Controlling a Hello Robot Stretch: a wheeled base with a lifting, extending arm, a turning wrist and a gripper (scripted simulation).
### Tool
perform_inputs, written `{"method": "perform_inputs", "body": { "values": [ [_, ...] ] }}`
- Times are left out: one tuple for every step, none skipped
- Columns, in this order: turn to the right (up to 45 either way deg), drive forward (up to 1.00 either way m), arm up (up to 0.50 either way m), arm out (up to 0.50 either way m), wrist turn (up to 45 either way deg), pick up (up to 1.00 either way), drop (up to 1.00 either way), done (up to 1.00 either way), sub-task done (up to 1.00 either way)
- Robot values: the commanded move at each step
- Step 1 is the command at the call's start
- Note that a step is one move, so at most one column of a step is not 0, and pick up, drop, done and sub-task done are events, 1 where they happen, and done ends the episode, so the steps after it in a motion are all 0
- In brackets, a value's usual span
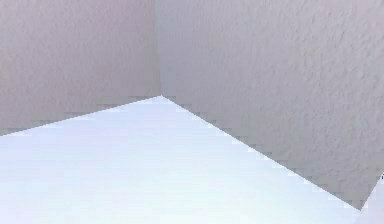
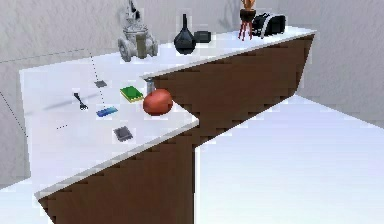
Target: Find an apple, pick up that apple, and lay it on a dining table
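I count one red apple (image 2: 157,102) on the counter (image 2: 60,90), one black vase (image 2: 184,42); I cannot tell the state of the gripper.

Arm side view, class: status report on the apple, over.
Round red apple on white countertop, near the edge. Flat green item close at its left in the picture. Forward view: pale floor, grey walls.
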Motion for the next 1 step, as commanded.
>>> {"method": "perform_inputs", "body": {
  "values": [
    [0.0,0.0,0.38,0.0,0.0,0.0,0.0,0.0,0.0]
  ]
}}
